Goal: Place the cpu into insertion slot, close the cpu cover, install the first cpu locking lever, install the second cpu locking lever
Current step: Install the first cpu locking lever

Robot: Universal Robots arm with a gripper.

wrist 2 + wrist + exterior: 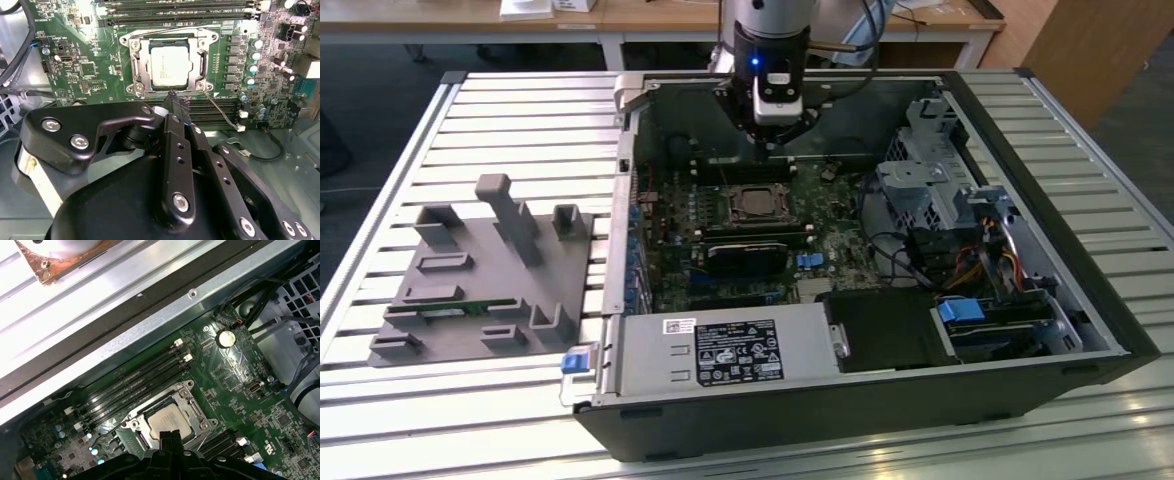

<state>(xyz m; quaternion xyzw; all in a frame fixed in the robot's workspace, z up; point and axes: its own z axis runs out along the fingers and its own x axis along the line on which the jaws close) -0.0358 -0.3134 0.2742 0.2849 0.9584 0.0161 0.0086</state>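
Observation:
The cpu (170, 65), a silver-grey square chip, lies in the insertion slot (754, 203) on the green motherboard inside the open computer case. The cpu cover (137, 67), a grey metal frame, lies flat around the chip. In the first wrist view the cpu (168, 418) and the cpu cover (194, 409) show the same way. A thin wire lever (172, 31) runs along one side of the socket. My gripper (175, 97) hangs above the board just beside the socket, fingers shut together with nothing between them; it appears too in the exterior view (771, 150) and the first wrist view (169, 436).
Memory slots (175, 10) flank the socket on both sides. A thin cable with a white plug (241, 127) lies at the edge of the board. The case walls (1041, 150), drive cage (927, 180) and power supply (727, 352) ring the board. A grey fixture block (487, 270) sits outside.

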